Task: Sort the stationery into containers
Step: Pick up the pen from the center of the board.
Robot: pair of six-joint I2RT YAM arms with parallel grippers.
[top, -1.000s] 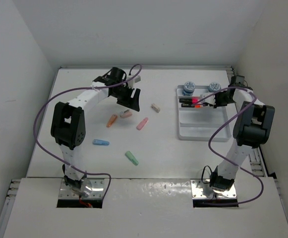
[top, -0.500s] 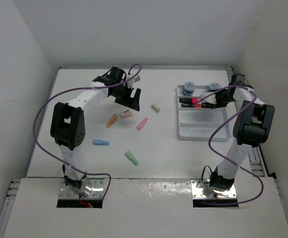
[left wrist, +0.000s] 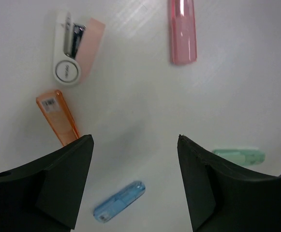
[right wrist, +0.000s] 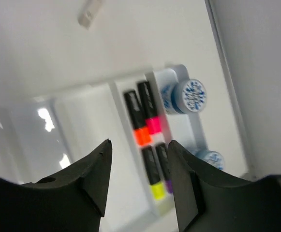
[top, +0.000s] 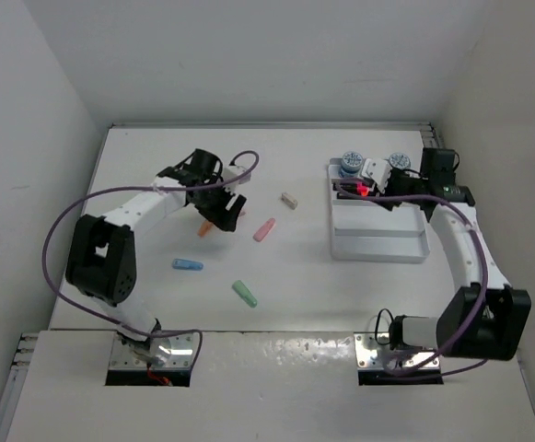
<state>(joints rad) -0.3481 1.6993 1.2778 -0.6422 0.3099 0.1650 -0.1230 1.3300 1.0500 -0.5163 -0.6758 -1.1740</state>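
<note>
My left gripper (top: 223, 210) (left wrist: 134, 138) hangs open above the table, nothing between its fingers. In the left wrist view a pink-and-white stub (left wrist: 75, 50), a pink stub (left wrist: 183, 31), an orange stub (left wrist: 58, 116), a blue stub (left wrist: 119, 202) and a green stub (left wrist: 239, 155) lie loose below it. From above I see the orange (top: 206, 227), pink (top: 264, 229), blue (top: 187, 265) and green (top: 244, 294) stubs. My right gripper (top: 377, 189) (right wrist: 140, 142) is open over the white tray (top: 377, 253) (right wrist: 87, 130), above several markers (right wrist: 145, 118). Two blue-white pots (right wrist: 186, 95) (top: 350, 163) sit in the far row.
A tiny beige block (top: 289, 199) (right wrist: 89, 12) lies on the table between the stubs and the tray. White walls close in the table on the left, back and right; the tray is near the right wall.
My left gripper has come nearer and lower, over the stubs. The right arm has swung its elbow out to the right, and its gripper has opened above the markers.
</note>
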